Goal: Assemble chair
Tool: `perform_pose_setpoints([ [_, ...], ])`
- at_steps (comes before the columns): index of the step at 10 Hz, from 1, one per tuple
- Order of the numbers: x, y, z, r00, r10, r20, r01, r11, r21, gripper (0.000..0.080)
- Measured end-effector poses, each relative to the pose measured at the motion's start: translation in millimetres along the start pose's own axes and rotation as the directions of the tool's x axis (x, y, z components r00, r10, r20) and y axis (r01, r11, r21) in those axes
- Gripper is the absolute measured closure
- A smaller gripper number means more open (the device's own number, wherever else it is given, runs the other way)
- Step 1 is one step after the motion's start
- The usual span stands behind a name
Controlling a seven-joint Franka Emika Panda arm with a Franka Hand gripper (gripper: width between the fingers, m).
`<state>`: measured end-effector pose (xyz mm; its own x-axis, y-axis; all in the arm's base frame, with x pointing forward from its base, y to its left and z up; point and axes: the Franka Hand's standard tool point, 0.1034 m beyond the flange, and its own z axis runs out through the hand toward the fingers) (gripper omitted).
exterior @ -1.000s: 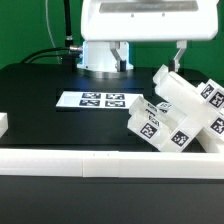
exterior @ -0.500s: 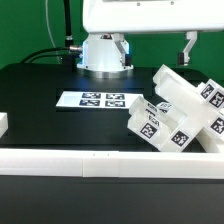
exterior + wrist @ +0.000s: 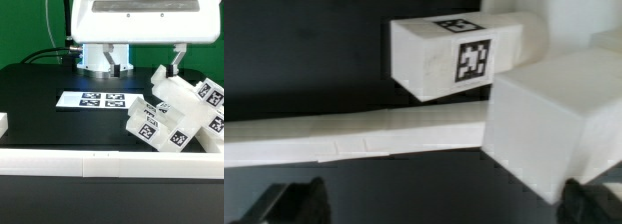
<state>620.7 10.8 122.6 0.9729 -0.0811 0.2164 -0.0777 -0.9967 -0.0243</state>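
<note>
The chair pieces (image 3: 172, 110) lie in a heap at the exterior view's right: chunky white blocks and panels with black-and-white tags. My gripper (image 3: 148, 60) hangs open and empty over the table behind the heap. One finger (image 3: 177, 58) is just above the heap's top block (image 3: 165, 78); I cannot tell if it touches. In the wrist view the gripper (image 3: 446, 205) is open with dark table between its fingertips (image 3: 295, 203). A tagged block (image 3: 455, 55) and a large plain white block (image 3: 562, 120) lie ahead of it.
The marker board (image 3: 100, 100) lies flat mid-table. A long plain white border rail (image 3: 100, 160) runs along the near edge and also shows in the wrist view (image 3: 349, 135). A small white piece (image 3: 3, 125) sits at the exterior view's far left. The robot base (image 3: 100, 55) stands behind.
The hand rose and shifted slightly towards the exterior view's right half a second ago, then came back down to about the same height as before. The jaws stayed open. The chair pieces have shifted slightly to the left.
</note>
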Motion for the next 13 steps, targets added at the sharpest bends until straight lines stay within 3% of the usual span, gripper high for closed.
perform_pose_setpoints([
  [3,-5.1,2.3,5.0,1.000,-0.004,-0.022,0.004,1.000,-0.007,0.0151],
  [7,-16.2,28.6,18.8,0.999,-0.013,-0.042,0.011,0.999,-0.032,0.0150],
  [11,-14.0,31.3,18.0,0.998,-0.015,-0.066,0.012,0.999,-0.037,0.0151],
  [13,-12.6,30.9,9.9,0.997,-0.021,-0.069,0.019,0.999,-0.033,0.0151],
])
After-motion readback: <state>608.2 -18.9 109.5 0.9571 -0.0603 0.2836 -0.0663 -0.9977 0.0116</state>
